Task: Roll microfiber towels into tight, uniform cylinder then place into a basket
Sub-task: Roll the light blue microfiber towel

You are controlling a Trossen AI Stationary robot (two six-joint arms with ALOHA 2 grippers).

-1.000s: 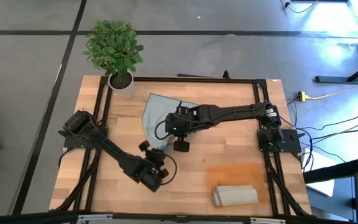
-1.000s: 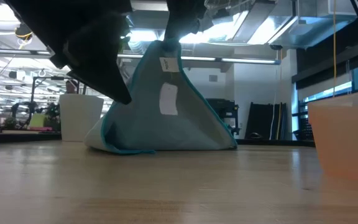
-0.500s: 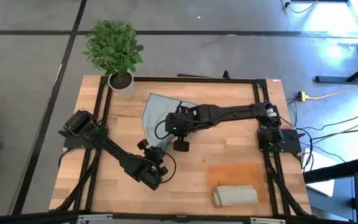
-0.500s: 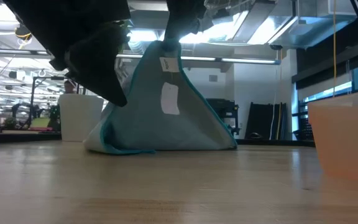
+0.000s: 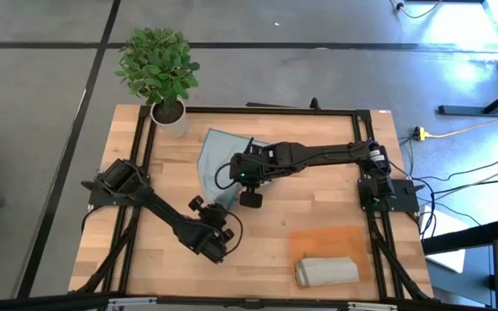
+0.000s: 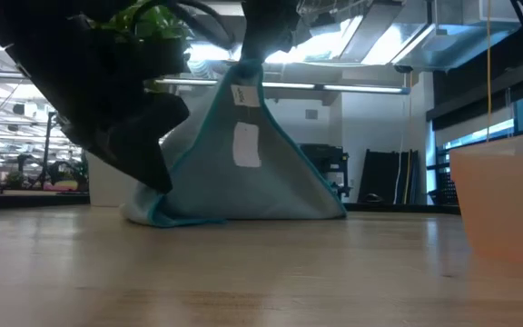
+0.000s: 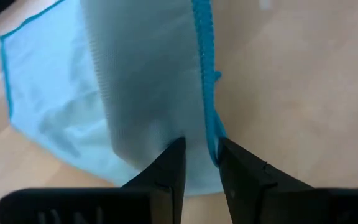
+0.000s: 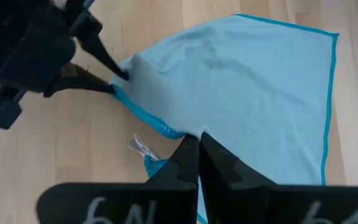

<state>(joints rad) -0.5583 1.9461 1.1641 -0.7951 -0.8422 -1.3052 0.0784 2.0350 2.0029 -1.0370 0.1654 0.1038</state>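
The pale blue-grey towel point(image 5: 217, 160) stands as a tent in the low view point(image 6: 243, 173), its peak up and its lower edges on the table. My right gripper point(image 5: 245, 179) is shut on the peak. My left gripper point(image 5: 218, 210) is at the towel's near edge and part open around it. The light grey-beige towel point(image 5: 327, 270) lies rolled on the near end of the orange-brown basket point(image 5: 331, 240), which lies flat at the table's near right. My left gripper has the towel's teal-hemmed near edge point(image 7: 211, 140) between its two part-open fingers, coming low and slanting from the table's near side. That edge lies on or just above the table. My right gripper pinches a bunched fold at the towel's edge point(image 8: 188, 127), beside the white label point(image 8: 140, 147), from above with fingers pointing down. The fold is lifted; the cloth slopes down from it, and its far part point(image 8: 278, 81) lies spread on the table.
A white pot with a green plant point(image 5: 169, 117) stands at the far left corner. A black frame point(image 5: 258, 110) runs round the tabletop. Bare wood point(image 5: 309, 203) lies between the blue towel and the basket.
My left gripper has gone a little toward the table's far edge and down, to the blue towel's near edge. The towel stays lifted as a tent, and its near left edge has shifted slightly.
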